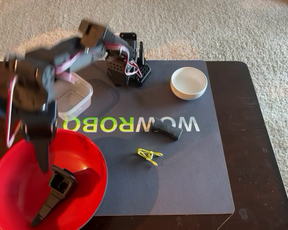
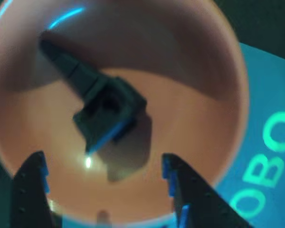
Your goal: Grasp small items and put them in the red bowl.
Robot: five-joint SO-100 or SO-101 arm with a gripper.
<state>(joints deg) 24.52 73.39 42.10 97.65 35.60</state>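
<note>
Gripper [image 2: 104, 190] wide open, empty, above bracket [image 2: 102, 111] in red bowl [image 1: 93, 165]. We lift straight, then go to block [image 1: 167, 129] at 2 o'clock.

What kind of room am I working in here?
Likely a home living room: beige carpet under a dark wooden table, with a hobby robot mat on top.
</note>
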